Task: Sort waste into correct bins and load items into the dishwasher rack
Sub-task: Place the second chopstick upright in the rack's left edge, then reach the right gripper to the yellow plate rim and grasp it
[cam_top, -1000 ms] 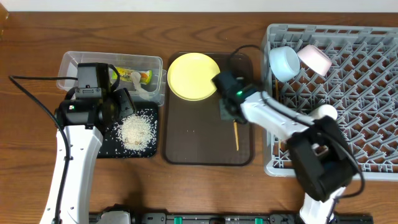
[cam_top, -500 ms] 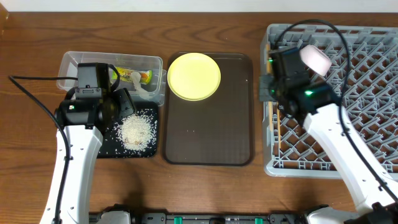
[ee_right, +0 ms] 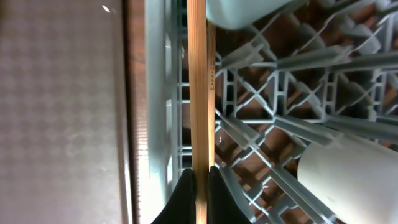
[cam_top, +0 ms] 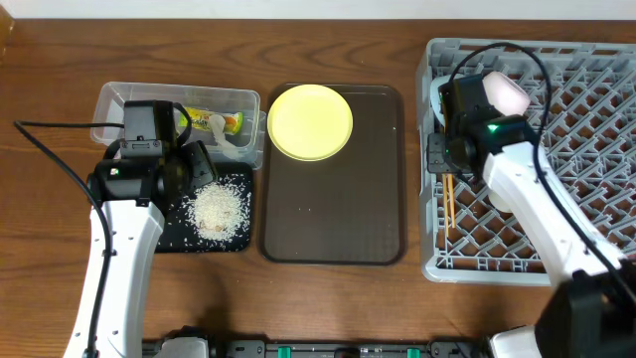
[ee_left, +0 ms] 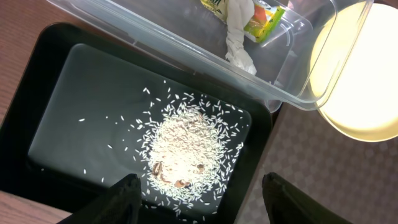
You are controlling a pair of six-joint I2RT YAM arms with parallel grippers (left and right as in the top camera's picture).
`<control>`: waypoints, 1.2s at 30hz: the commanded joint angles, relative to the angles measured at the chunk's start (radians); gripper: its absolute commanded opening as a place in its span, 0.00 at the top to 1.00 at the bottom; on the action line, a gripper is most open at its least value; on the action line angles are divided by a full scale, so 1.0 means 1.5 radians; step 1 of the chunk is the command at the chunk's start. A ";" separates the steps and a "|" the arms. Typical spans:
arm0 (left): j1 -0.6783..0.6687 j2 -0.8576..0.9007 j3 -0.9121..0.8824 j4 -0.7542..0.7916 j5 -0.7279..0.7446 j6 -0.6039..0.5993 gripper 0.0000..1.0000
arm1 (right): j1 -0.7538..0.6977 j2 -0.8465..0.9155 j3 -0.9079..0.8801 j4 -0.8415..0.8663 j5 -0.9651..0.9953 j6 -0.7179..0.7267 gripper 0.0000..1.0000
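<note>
Along the left wall of the dishwasher rack (cam_top: 517, 45), at the table's right edge, one chopstick is seen pinched between the closed fingers of the right gripper (ee_right: 200, 186), lying parallel to that wall over the lattice floor. It is hemmed in by a pale bowl (ee_right: 249, 12) at the rack's back left corner and another pale rounded vessel (ee_right: 348, 180) further in; a white bowl (cam_top: 505, 92) is tilted beside the arm. The rest of the rack, towards its right and front edges, is left open. The brown serving tray (cam_top: 328, 219) at the table's middle is bare but for the yellow plate (cam_top: 310, 121) at its back left corner. Near the table's left edge the left gripper (ee_left: 202, 199) is held with its fingers spread and nothing between them over the black tray (cam_top: 169, 234), above the rice (cam_top: 219, 209) heaped there; just behind it the clear tub (cam_top: 119, 104) is found, with the snack wrapper (cam_top: 214, 121) and a crumpled white scrap (ee_left: 239, 37) inside. A second ago the right gripper was over the serving tray beside the plate — it has since been carried across to the rack, while the left arm has not shifted.
</note>
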 commanded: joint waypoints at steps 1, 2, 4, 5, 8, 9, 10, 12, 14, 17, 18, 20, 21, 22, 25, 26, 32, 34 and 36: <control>0.003 0.001 -0.003 -0.001 -0.004 -0.004 0.35 | -0.003 0.027 -0.001 -0.003 0.002 -0.008 0.98; 0.003 0.001 -0.003 -0.001 -0.004 -0.004 0.35 | -0.002 0.035 -0.001 -0.002 0.002 -0.005 0.98; 0.003 0.001 -0.003 -0.001 -0.004 -0.004 0.35 | -0.003 0.045 -0.001 -0.002 0.000 0.004 0.95; 0.003 0.001 -0.003 -0.001 -0.004 -0.004 0.35 | -0.005 0.045 -0.001 -0.002 -0.003 0.004 0.92; 0.003 0.001 -0.003 -0.001 -0.003 -0.004 0.35 | -0.005 0.043 -0.001 0.004 -0.013 0.004 0.81; 0.003 0.001 -0.003 -0.001 -0.004 -0.004 0.35 | -0.005 0.042 -0.001 0.006 -0.014 0.004 0.78; 0.003 0.001 -0.003 -0.001 -0.003 -0.004 0.35 | -0.005 0.039 -0.001 0.010 -0.014 0.001 0.77; 0.003 0.001 -0.003 -0.001 -0.004 -0.004 0.35 | -0.003 0.032 0.001 0.018 -0.017 -0.011 0.74; 0.003 0.001 -0.003 -0.001 -0.004 -0.004 0.35 | 0.002 0.023 0.006 0.035 -0.022 -0.017 0.72; 0.003 0.001 -0.003 -0.001 -0.004 -0.004 0.35 | 0.010 0.000 0.010 0.089 -0.037 -0.037 0.68; 0.003 0.001 -0.003 -0.001 -0.004 -0.004 0.35 | 0.015 -0.008 0.010 0.114 -0.040 -0.038 0.67; 0.003 0.001 -0.003 0.000 -0.003 -0.004 0.35 | 0.025 -0.015 0.010 0.170 -0.055 -0.038 0.63; 0.003 0.001 -0.003 0.001 -0.003 -0.004 0.35 | 0.031 -0.015 0.010 0.208 -0.065 -0.039 0.61; 0.003 0.001 -0.003 0.002 -0.004 -0.004 0.35 | 0.038 -0.012 0.009 0.241 -0.075 -0.039 0.59; 0.003 0.001 -0.003 0.003 -0.004 -0.004 0.35 | 0.063 0.003 0.009 0.301 -0.089 -0.038 0.55; 0.003 0.001 -0.003 0.004 -0.004 -0.004 0.35 | 0.071 0.011 0.009 0.320 -0.089 -0.038 0.53; 0.003 0.002 -0.003 0.006 -0.003 -0.004 0.35 | 0.118 0.091 0.009 0.401 -0.089 -0.038 0.44; 0.003 0.003 -0.003 0.006 -0.004 -0.004 0.35 | 0.134 0.128 0.009 0.425 -0.089 -0.038 0.43; 0.003 0.005 -0.003 0.006 -0.003 -0.004 0.35 | 0.140 0.160 0.009 0.447 -0.088 -0.033 0.42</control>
